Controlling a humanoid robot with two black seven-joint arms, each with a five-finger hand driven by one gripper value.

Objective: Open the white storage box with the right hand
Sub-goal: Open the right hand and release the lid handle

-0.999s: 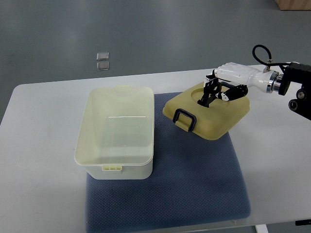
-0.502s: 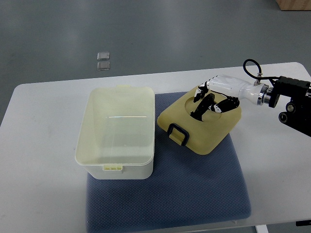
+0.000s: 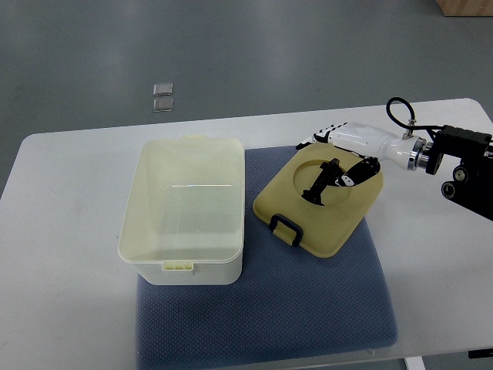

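The right hand [image 3: 339, 158], glossy white with black finger joints, reaches in from the right and grips the far edge of the lid [image 3: 320, 199], thumb in its round recess. The lid is smooth pale-yellow plastic, a rounded square with a black handle [image 3: 286, 229] at its near-left edge, lying on the textured blue mat [image 3: 308, 308]. Just left, a narrow gap apart, stands the white storage box [image 3: 185, 208], open, translucent, rectangular with rounded corners. Bare white counter [image 3: 62, 270] surrounds the mat. Two small clear squares [image 3: 162, 96] lie on the grey floor [image 3: 254, 46] beyond.
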